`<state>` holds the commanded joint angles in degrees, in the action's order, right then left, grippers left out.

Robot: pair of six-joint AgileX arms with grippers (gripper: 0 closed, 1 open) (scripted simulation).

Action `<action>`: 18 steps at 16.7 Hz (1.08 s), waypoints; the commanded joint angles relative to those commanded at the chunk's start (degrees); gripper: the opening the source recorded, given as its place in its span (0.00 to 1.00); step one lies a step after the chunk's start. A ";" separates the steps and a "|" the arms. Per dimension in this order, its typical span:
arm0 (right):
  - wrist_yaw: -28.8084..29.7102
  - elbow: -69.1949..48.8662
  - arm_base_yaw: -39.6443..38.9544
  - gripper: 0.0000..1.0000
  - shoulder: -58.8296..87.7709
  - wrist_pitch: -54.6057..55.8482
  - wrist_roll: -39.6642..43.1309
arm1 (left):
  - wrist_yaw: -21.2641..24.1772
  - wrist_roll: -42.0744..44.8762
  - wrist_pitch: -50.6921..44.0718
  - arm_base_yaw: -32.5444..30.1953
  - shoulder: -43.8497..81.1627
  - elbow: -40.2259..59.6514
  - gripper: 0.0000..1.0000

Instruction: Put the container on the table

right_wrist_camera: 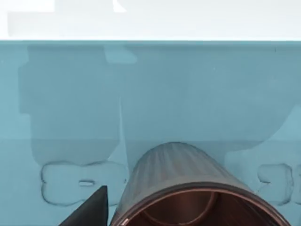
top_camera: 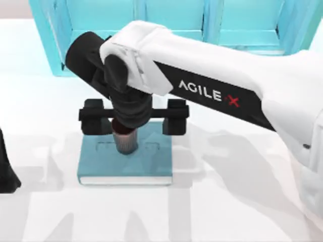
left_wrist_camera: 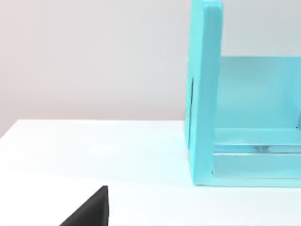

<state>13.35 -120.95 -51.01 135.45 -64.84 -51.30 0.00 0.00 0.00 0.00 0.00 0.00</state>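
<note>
Top view, right tool (top_camera: 132, 117): spread wide above the teal book (top_camera: 151, 164), its two black fingers (top_camera: 175, 117) at 3 and 9 o'clock of the container (top_camera: 125, 140), gripping nothing.
Top view, container: upright on the book, under the tool's middle, clear of both fingers.
Top view, left tool (top_camera: 7, 171): parked at the counter's (top_camera: 242, 201) 9 o'clock edge; opening impossible to tell.
Left wrist view: light-blue shelf cabinet (left_wrist_camera: 235, 117) standing on the white counter.
Right wrist view: ribbed brown container (right_wrist_camera: 183, 188) close below, on the book cover.
</note>
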 joint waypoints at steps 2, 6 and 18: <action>0.00 0.00 0.00 1.00 0.00 0.00 0.00 | 0.00 0.00 0.00 0.00 0.00 0.00 1.00; 0.00 0.00 0.00 0.77 0.00 0.00 0.00 | 0.00 0.00 0.00 0.00 0.00 0.00 1.00; 0.00 0.00 0.00 0.00 0.00 0.00 0.00 | 0.00 0.00 0.00 0.00 0.00 0.00 1.00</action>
<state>13.35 -120.95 -51.01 135.45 -64.84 -51.30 0.00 0.00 0.00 0.00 0.00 0.00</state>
